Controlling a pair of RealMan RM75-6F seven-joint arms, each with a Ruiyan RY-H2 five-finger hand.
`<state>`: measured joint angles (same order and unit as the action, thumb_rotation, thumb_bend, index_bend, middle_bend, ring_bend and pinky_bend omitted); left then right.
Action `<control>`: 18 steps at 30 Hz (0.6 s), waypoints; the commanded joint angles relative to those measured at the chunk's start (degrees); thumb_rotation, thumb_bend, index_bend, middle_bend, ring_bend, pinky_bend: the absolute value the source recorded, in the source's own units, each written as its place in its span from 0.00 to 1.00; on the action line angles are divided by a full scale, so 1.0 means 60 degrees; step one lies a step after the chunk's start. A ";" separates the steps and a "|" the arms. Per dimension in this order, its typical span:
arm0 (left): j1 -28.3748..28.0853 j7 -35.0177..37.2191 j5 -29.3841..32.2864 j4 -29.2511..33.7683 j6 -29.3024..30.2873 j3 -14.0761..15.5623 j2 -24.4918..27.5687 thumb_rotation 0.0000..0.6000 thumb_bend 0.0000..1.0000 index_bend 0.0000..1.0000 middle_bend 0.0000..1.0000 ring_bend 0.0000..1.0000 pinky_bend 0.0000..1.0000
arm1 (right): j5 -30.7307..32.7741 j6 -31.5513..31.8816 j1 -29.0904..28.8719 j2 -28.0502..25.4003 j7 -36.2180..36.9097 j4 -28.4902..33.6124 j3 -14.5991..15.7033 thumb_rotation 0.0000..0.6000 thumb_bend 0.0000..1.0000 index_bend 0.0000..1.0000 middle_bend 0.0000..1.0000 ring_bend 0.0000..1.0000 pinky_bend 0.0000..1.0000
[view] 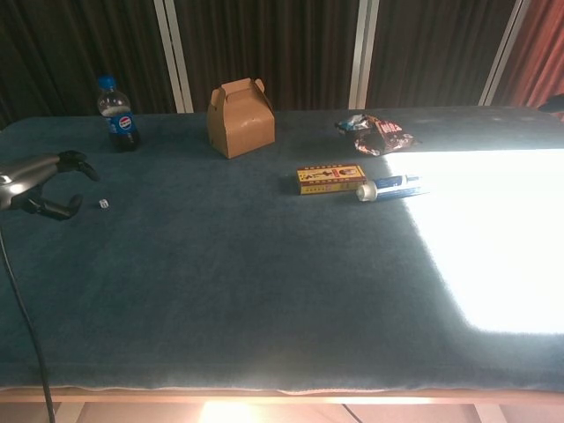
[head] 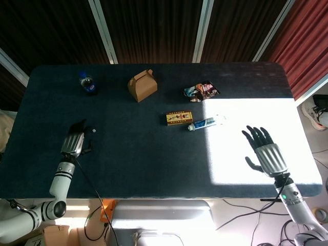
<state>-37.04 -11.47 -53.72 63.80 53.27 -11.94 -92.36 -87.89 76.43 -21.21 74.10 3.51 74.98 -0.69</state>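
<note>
Blue table (head: 154, 154) bears closed cardboard box (head: 142, 86), capped bottle (head: 87, 83).

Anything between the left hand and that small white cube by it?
Nothing visible. The left hand hangs with fingers curled just short of the small white cube, only bare tabletop between them. The bottle stands farther back, off that line.
</note>
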 commanded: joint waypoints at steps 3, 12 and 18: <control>-0.0397 -0.0713 0.0674 -0.1210 -0.0495 -0.0174 -0.0826 0.83 0.60 0.27 0.00 0.00 0.06 | 0.0036 -0.0194 0.0014 0.0050 0.0040 -0.0126 -0.0008 1.00 0.31 0.00 0.00 0.00 0.00; -0.0455 -0.0932 0.0805 -0.1730 -0.0827 -0.0220 -0.1122 0.84 0.60 0.27 0.00 0.00 0.06 | 0.0086 -0.0381 0.0060 -0.0030 0.0183 -0.0183 -0.0067 1.00 0.31 0.00 0.00 0.00 0.00; -0.0454 -0.1074 0.0844 -0.1720 -0.0891 -0.0261 -0.1149 0.84 0.60 0.27 0.00 0.00 0.06 | 0.0120 -0.0512 0.0079 -0.0063 0.0237 -0.0221 -0.0093 1.00 0.31 0.00 0.00 0.00 0.00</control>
<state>-39.78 -17.87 -48.70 53.44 47.96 -13.48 -99.26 -87.18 73.38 -20.75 73.75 4.91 73.66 -1.23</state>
